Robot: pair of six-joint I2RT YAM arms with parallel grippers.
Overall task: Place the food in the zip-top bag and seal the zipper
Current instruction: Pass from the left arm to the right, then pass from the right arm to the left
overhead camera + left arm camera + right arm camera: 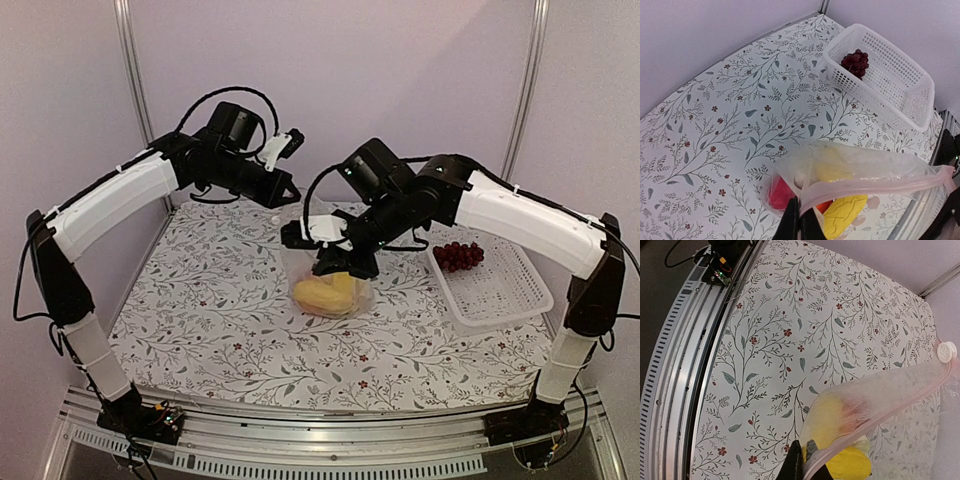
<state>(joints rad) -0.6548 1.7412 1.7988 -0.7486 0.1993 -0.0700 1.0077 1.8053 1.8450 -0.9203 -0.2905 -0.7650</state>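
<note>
The left tool is fully closed, pinching the bag edge. The right tool pinches it too, with food just beside it.

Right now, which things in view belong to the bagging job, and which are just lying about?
Job: bag, zipper, yellow piece and red piece inside, grapes not yet bagged, left gripper and right gripper, both shut on the bag.
Lying about: basket holding the grapes, floral table.

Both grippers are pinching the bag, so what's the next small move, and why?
Probably open both grippers but stay over the bag, to take a fresh hold of the zip-top bag rim.
</note>
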